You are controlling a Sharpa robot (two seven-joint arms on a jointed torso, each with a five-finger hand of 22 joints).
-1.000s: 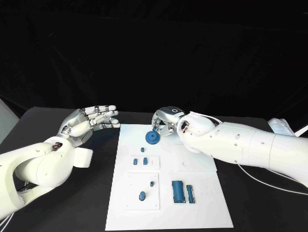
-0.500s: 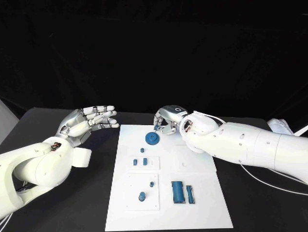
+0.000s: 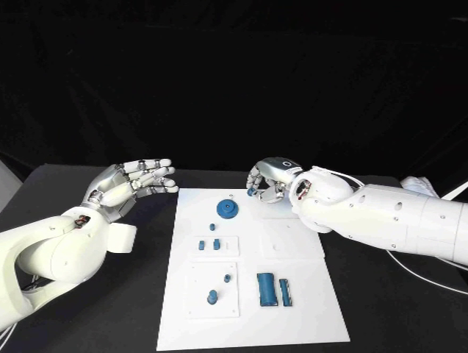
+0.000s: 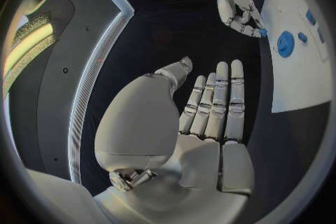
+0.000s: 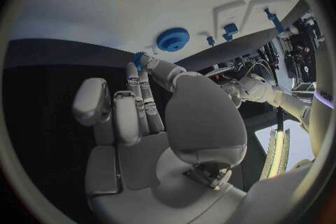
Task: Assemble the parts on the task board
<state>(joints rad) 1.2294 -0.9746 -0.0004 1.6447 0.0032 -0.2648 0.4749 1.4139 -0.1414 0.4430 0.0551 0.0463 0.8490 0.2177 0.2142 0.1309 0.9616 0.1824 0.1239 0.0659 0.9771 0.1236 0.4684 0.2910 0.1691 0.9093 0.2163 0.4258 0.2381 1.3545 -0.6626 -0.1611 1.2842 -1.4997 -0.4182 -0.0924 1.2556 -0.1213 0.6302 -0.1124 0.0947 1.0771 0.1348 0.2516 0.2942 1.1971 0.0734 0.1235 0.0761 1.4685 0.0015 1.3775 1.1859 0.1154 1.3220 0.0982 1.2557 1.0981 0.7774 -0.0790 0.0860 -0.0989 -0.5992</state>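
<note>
Bright foreground, black backdrop, fisheye warping

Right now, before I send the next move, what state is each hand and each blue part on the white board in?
Left hand: open, fingers spread, nothing in it, over the table beside the board.
Right hand: fingers pinch a small blue part, held up by the board's far edge.
Round blue gear: lying flat on the white task board, no hand on it.
Two long blue blocks: side by side on the board, apart from both hands.

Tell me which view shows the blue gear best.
Head view: the blue gear lies flat on the white board, unblocked, seen from above. The right wrist view shows it beyond the right hand's fingers; the left wrist view shows it small, near the edge.
</note>
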